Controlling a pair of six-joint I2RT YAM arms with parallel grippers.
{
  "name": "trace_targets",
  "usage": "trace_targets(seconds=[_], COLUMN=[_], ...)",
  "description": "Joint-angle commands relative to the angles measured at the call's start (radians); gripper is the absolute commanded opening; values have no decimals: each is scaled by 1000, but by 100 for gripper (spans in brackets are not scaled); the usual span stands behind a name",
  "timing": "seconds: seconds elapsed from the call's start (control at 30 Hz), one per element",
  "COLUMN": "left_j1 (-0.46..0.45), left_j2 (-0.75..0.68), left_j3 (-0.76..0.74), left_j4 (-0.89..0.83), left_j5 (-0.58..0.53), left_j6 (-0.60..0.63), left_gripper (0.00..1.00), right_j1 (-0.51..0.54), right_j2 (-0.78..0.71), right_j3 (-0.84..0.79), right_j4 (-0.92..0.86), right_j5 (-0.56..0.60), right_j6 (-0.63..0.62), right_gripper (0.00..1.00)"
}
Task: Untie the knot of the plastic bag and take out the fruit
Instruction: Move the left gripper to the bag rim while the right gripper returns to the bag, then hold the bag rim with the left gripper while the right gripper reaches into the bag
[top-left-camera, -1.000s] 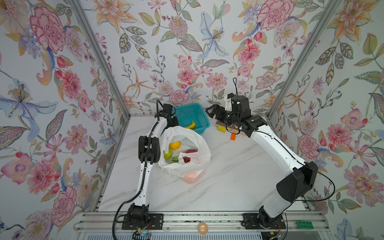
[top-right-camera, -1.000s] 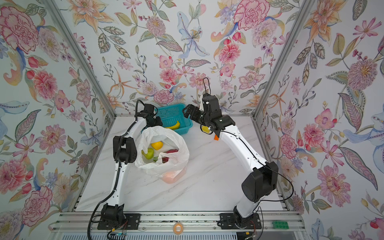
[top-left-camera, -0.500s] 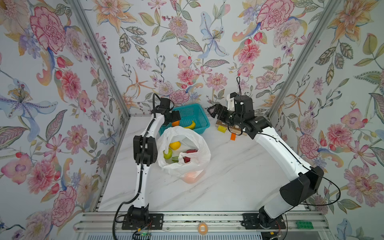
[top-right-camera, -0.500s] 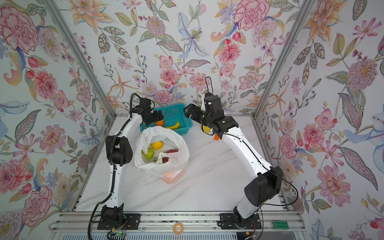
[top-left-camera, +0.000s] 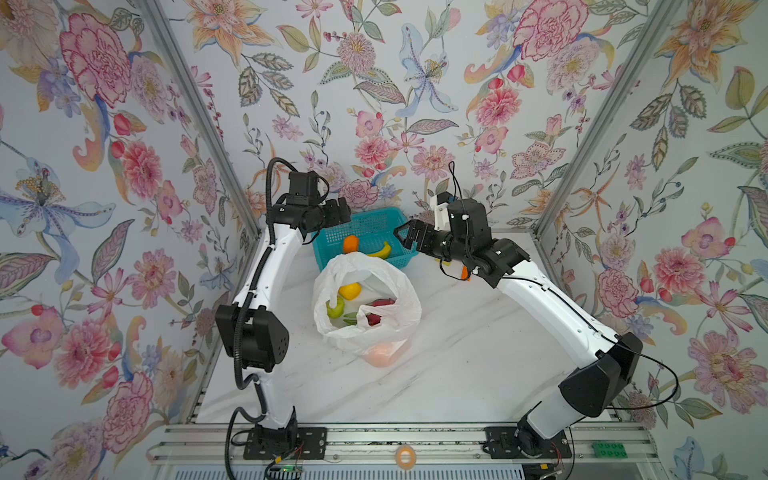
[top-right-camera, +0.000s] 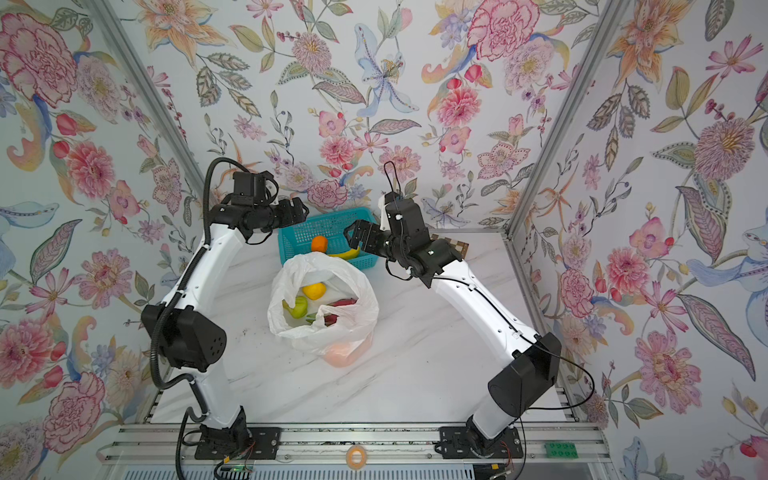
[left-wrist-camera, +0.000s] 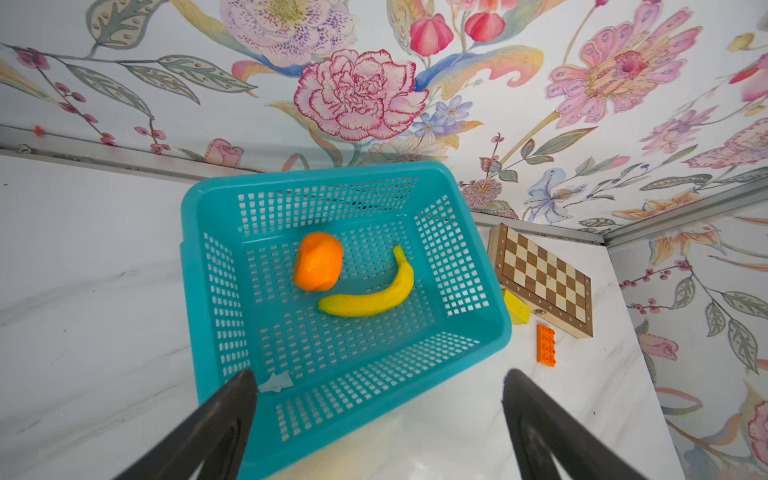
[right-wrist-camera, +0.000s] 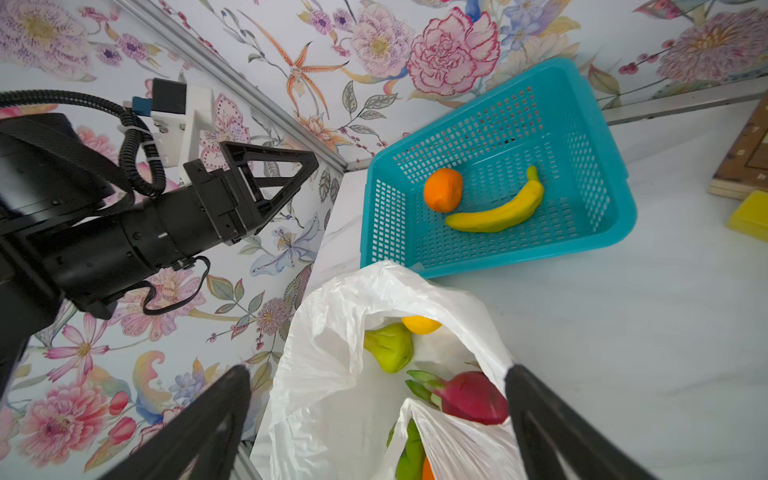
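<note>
Inspection findings. The plastic bag (top-left-camera: 399, 291) sat on the white tabletop (top-left-camera: 457, 365) near its middle, just in front of the teal basket (top-left-camera: 374, 220), with its mouth standing wide open in both top views. Fruit lay inside it: a yellow fruit (top-left-camera: 350, 289), a green fruit (top-left-camera: 335, 308) and a dragon fruit (right-wrist-camera: 469, 397). An orange glow showed through the plastic at the near bottom. One orange (left-wrist-camera: 318, 262) lay in the basket beside a banana (left-wrist-camera: 370, 297), the two close together.

The left hand (left-wrist-camera: 379, 374) hung above the basket's left end, fingers spread wide, nothing between them. The right hand (right-wrist-camera: 378, 370) hung above the bag's far rim by the basket's right end, likewise spread and holding nothing; neither touched the bag.

A chessboard (left-wrist-camera: 544, 282), a yellow block (left-wrist-camera: 516, 309) and an orange brick (left-wrist-camera: 545, 345) lay on the tabletop beside the basket's right end.
</note>
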Motion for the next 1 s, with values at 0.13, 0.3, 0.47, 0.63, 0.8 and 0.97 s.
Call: trace_targets(seconds=[0.13, 0.3, 0.47, 0.63, 0.8, 0.97], left_j1=[-1, -1, -49, -61, -63, -96], left_j2=[-341, -487, -584, -624, -656, -688], left_j3=[-271, -431, -590, -729, -806, -889], left_j4=[-55, -165, -161, -159, -201, -205], left_j5=[83, 27, 18, 4, 17, 49], left_j6=[93, 205, 215, 222, 254, 239], left_gripper=[98, 99, 99, 99, 97, 97], right_j1=[98, 160, 218, 279, 381, 452], right_j2=[16, 71, 140, 208, 174, 98], right_j3=[-22, -59, -83, -115, -227, -389], right_j4=[0, -11, -35, -106, -178, -181], right_j5=[38, 77, 121, 96, 123, 163], right_j6=[-5, -4, 8, 6, 27, 93], right_gripper=[95, 89, 85, 79, 76, 76])
